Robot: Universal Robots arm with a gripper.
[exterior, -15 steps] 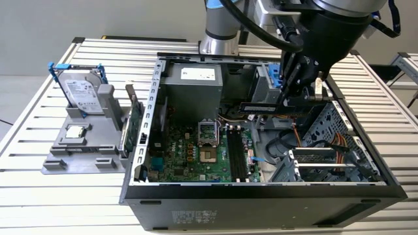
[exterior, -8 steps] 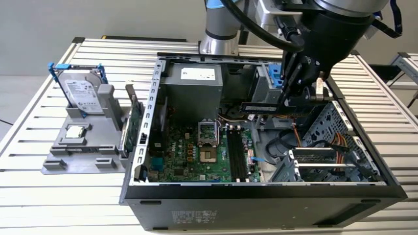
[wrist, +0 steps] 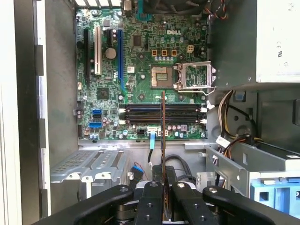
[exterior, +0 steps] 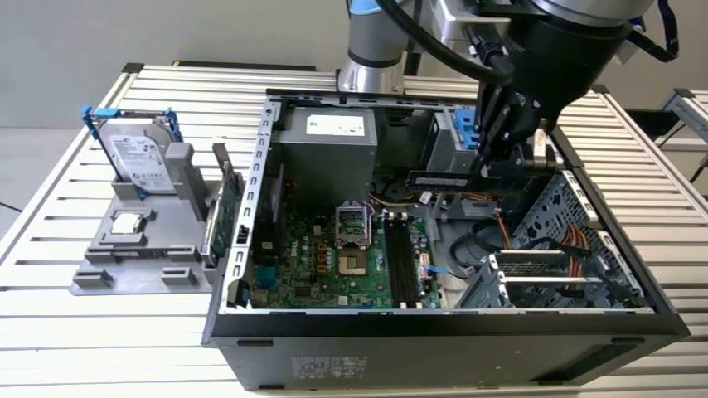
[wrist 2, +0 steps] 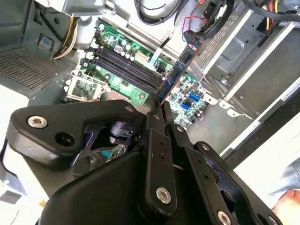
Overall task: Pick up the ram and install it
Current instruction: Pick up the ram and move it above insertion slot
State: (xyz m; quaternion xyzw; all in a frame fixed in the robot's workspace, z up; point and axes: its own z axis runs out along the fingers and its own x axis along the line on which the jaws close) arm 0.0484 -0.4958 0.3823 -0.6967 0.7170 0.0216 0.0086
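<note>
My gripper hangs over the open computer case, shut on the middle of the ram. The ram is a thin bluish-green stick held in the air above the motherboard, apart from it. In the second wrist view the ram juts out from the gripper over the board. In the first wrist view the ram is seen edge-on, crossing the black memory slots at a right angle, clamped in the gripper. The memory slots lie below the ram, nearer the case's front wall.
A grey stand on the exterior view's left carries a hard drive, a small processor chip and a green expansion card. Inside the case sit a power supply, the processor socket, loose cables and a drive cage.
</note>
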